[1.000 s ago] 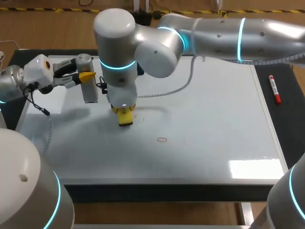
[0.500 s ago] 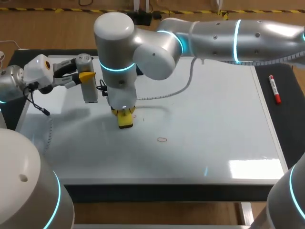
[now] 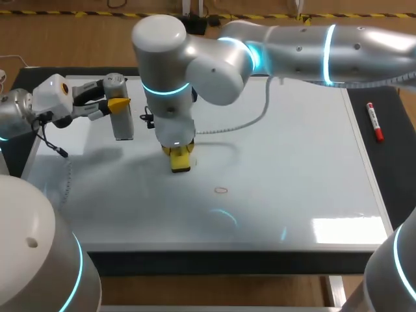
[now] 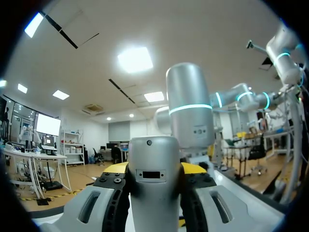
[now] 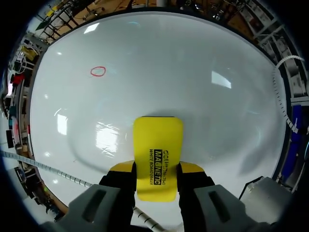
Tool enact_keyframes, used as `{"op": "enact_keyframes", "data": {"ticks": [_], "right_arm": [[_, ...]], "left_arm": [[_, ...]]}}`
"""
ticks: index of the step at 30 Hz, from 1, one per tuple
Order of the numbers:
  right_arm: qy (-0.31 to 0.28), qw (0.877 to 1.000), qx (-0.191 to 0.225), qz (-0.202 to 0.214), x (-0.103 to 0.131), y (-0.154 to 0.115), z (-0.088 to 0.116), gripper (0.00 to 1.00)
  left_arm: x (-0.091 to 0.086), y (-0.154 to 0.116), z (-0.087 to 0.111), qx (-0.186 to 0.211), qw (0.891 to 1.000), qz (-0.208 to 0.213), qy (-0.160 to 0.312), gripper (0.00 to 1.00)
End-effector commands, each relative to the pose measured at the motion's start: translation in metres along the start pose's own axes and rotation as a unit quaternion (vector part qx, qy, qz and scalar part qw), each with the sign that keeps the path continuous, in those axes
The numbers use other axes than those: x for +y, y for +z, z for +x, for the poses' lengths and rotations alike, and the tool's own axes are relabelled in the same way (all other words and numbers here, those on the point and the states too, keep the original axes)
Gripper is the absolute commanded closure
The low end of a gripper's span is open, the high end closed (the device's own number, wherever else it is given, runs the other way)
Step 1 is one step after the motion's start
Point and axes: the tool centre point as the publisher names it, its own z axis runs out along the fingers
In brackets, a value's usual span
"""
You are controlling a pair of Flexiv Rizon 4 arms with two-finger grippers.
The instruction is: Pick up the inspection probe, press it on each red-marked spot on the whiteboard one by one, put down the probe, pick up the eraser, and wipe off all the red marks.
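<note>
The yellow eraser (image 3: pixel 181 160) is pressed flat on the whiteboard (image 3: pixel 292 162), left of its middle, with my right gripper (image 3: pixel 179 152) shut on it from above. In the right wrist view the eraser (image 5: pixel 158 154) sits between the fingers, and one small red ring (image 5: pixel 98 71) lies ahead of it on the board (image 5: pixel 183 63). The head view shows that red mark (image 3: pixel 221 190) to the eraser's lower right. At the board's far left, my left gripper (image 3: pixel 119 104) hangs above the surface, shut on the grey cylindrical probe (image 3: pixel 121 120). The probe (image 4: pixel 154 193) fills the lower middle of the left wrist view.
A red marker pen (image 3: pixel 374 121) lies on the black mat beyond the board's right edge. A coiled cable (image 3: pixel 224 127) trails from my right arm over the board. My right arm spans the back of the board from the right.
My right gripper has slid the eraser a little to the right. A faint red mark beside the eraser earlier no longer shows. The left arm has kept still.
</note>
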Motion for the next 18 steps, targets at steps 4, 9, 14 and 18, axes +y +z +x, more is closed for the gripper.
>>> {"op": "enact_keyframes", "data": {"ticks": [4,9,14,18], "right_arm": [[0.016,1.0,0.004,0.006,0.003,0.001,0.031,1.0],[0.03,1.0,0.006,0.009,0.001,-0.002,0.046,1.0],[0.035,0.999,0.007,0.011,0.0,-0.005,0.05,1.0],[0.031,0.999,-0.008,0.004,0.0,-0.013,0.053,1.0]], "left_arm": [[-0.002,0.0,0.001,-0.001,1.0,-0.002,0.0,1.0],[-0.002,0.0,0.001,-0.001,1.0,-0.002,0.0,1.0],[-0.002,0.0,0.001,-0.001,1.0,-0.002,0.0,1.0],[-0.002,0.0,0.001,-0.001,1.0,-0.002,0.0,1.0]]}}
